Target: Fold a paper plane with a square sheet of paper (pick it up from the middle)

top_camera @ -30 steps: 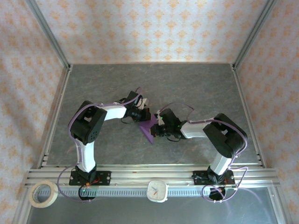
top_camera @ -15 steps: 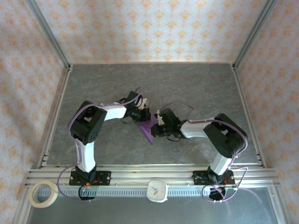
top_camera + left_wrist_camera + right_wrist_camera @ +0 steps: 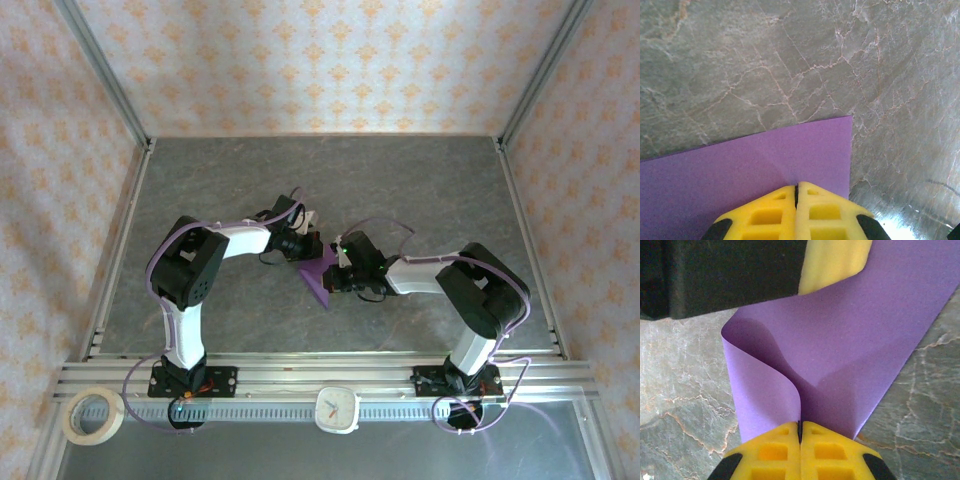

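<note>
Almost nothing changes: our left hand and right hand stay clamped on the square sheet of paper, so we judge the fold still unfinished.

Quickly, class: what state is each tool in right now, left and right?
Left tool: closed, pinching the square sheet of paper.
Right tool: closed, pinching the same sheet, which curls above it.
</note>
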Robot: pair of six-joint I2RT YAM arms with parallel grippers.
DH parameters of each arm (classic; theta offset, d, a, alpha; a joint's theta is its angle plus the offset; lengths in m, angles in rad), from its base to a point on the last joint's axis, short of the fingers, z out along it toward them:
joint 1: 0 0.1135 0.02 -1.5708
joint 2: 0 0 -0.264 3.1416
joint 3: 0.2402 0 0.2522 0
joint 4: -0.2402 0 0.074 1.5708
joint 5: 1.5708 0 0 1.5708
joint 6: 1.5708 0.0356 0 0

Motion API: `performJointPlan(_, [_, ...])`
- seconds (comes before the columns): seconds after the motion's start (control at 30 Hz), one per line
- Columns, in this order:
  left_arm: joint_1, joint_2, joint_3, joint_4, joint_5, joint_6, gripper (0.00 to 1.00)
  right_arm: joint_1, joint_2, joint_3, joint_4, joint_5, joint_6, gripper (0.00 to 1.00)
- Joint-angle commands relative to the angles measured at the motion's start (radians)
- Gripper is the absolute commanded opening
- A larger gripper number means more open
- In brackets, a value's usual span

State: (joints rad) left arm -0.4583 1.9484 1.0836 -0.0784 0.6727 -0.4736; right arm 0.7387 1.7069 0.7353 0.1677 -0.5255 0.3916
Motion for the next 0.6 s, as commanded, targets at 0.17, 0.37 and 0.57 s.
performJointPlan(0.17, [-0.013,0.043,-0.034,-0.062,-0.071,-0.008,0.03,-0.003,-0.030,0.024,-0.040,0.045,-0.017,0.02])
performJointPlan(0.37, [-0.012,0.044,-0.034,-0.061,-0.072,-0.008,0.03,-0.004,-0.038,0.029,-0.060,0.042,-0.024,0.02])
performJointPlan(0.57, [-0.013,0.044,-0.033,-0.061,-0.073,-0.009,0.03,-0.004,-0.053,0.029,-0.064,0.042,-0.022,0.02])
